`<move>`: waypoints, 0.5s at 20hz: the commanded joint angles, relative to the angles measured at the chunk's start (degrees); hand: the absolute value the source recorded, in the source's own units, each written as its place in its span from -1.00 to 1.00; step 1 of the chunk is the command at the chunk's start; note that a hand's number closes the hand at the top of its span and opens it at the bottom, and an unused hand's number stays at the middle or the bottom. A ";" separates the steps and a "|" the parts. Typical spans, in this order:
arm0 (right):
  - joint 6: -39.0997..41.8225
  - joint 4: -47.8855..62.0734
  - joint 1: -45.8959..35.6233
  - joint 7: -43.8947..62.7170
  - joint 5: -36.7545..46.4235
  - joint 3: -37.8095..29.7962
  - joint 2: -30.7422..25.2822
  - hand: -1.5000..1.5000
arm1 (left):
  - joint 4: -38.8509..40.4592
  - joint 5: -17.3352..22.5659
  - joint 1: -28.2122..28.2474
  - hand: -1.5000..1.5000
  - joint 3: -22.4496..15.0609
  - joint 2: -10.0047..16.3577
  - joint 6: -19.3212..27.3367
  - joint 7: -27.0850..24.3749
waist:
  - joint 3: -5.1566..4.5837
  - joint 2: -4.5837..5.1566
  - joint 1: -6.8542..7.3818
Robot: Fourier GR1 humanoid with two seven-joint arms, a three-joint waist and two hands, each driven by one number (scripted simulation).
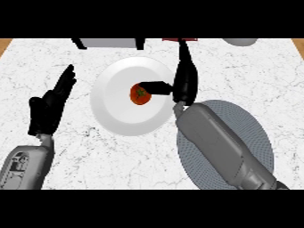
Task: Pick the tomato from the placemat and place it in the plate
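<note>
The marble counter (273,80) fills my view, wood showing at its far corners. On my right lies the round grey placemat (254,129), half covered by my right forearm (220,147), which crosses it on a slant toward the middle. Just left of the placemat is the white plate (115,113). My left forearm (26,164) comes in at the lower left, and my left hand (49,109) rests open beside the plate, fingers up. My right hand (184,84) is over the plate's right rim, fingers straight and holding nothing, its thumb (155,86) pointing at the tomato (140,95), which is on the plate near the centre.
</note>
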 commanded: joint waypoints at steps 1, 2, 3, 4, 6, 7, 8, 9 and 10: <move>-2.15 -9.50 8.49 -0.29 0.47 -0.73 -2.05 -1.00 | -1.72 -1.17 1.42 0.00 -0.90 -2.08 2.23 1.86 | -0.02 -0.40 -1.51; 0.12 -12.32 11.44 -3.38 -0.87 -2.01 -6.23 -1.00 | 0.02 -0.22 1.69 0.00 0.23 -0.67 0.55 0.56 | -0.01 -0.34 -1.77; 0.25 -16.79 15.52 -1.98 0.04 -0.10 -6.17 -1.00 | -0.48 -1.49 1.36 0.00 -0.46 -1.76 2.22 0.75 | -0.02 -0.42 -1.91; 3.04 -18.30 13.23 -0.38 -1.34 -2.97 -9.34 -1.00 | -1.85 -0.08 -1.47 0.00 1.38 1.12 0.04 3.58 | -0.02 -0.38 -1.70; 5.76 -24.92 21.64 -2.79 -2.77 -2.15 -12.47 -1.00 | 0.43 -0.35 0.81 0.00 0.87 -0.75 0.78 0.39 | -0.03 -0.35 -2.14; 6.79 -26.26 22.71 -4.11 -3.20 -3.45 -12.97 -1.00 | -5.34 -0.64 5.03 0.00 -0.35 -1.03 0.76 1.64 | -0.02 -0.32 -1.25; 7.53 -25.53 23.89 -5.18 -2.91 -4.03 -12.11 -1.00 | -2.69 1.21 0.37 0.00 1.87 1.26 -2.07 2.55 | -0.02 -0.16 -1.17; 8.83 -30.84 25.34 -1.91 -1.64 -3.51 -14.69 -1.00 | -2.79 0.24 0.93 0.00 1.29 0.00 -0.49 3.09 | -0.04 -0.24 -1.34; 11.92 -25.97 24.30 -7.93 -4.77 -7.54 -14.36 -1.00 | -0.91 0.43 0.58 0.00 1.59 0.49 -1.82 0.75 | -0.02 -0.06 -0.98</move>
